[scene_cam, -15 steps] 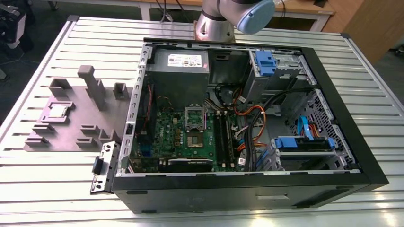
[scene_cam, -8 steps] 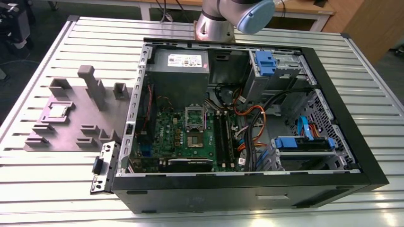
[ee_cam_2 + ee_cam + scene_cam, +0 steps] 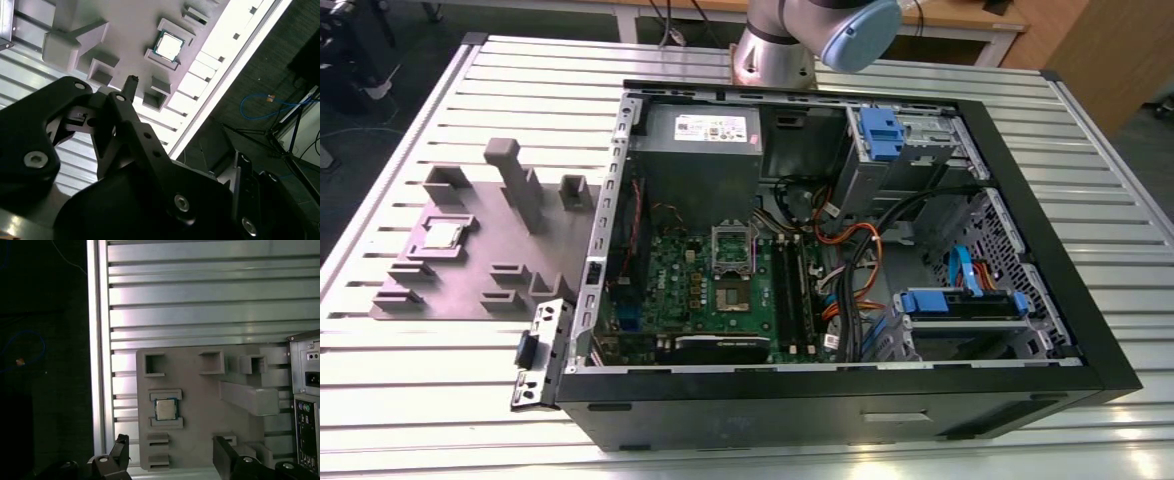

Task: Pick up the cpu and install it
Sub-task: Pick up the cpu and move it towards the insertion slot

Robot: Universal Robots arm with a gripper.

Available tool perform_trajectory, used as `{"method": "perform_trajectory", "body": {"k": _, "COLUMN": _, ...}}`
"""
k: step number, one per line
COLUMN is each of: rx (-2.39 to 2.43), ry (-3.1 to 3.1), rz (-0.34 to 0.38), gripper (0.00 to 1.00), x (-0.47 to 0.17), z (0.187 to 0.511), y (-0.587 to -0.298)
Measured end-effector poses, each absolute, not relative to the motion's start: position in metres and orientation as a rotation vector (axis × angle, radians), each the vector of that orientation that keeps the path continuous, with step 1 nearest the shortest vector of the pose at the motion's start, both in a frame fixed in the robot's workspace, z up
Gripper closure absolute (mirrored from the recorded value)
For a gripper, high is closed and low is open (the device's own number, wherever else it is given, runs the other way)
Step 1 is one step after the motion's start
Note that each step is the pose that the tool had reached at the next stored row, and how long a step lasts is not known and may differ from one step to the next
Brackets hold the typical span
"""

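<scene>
jaws spread apart, well clear of the cpu [image 3: 162, 409] seated in its grey tray [image 3: 200, 405].

Cut off by the exterior view's edge: silver robot arm with blue cap [image 3: 774, 50]. Cropped at the first wrist view's border: black gripper [image 3: 172, 452], grey computer case [image 3: 305, 390].

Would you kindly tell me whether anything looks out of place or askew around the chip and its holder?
Nothing stands out. The chip lies flat and square in its slot on the grey holder, with nothing touching it. The claw is open and empty, apart from the chip.
</scene>
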State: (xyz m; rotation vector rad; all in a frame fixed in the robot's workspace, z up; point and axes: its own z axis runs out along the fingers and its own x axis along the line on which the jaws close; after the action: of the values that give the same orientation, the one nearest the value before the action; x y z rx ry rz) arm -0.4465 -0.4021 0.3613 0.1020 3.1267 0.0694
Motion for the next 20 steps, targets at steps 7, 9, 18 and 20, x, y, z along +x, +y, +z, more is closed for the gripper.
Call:
{"method": "perform_trajectory", "body": {"k": 7, "rx": 0.098, "ry": 3.138, "rz": 0.069, "gripper": 0.24, "x": -0.446, "z": 0.352, "y": -0.402}}
{"method": "perform_trajectory", "body": {"k": 9, "rx": 0.098, "ry": 3.144, "rz": 0.069, "gripper": 0.24, "x": -0.446, "z": 0.349, "y": -0.402}}
{"method": "perform_trajectory", "body": {"k": 18, "rx": 0.055, "ry": 3.15, "rz": 0.068, "gripper": 0.24, "x": -0.447, "z": 0.337, "y": -0.402}}
{"method": "perform_trajectory", "body": {"k": 20, "rx": 0.072, "ry": 3.15, "rz": 0.068, "gripper": 0.24, "x": -0.447, "z": 0.334, "y": -0.402}}
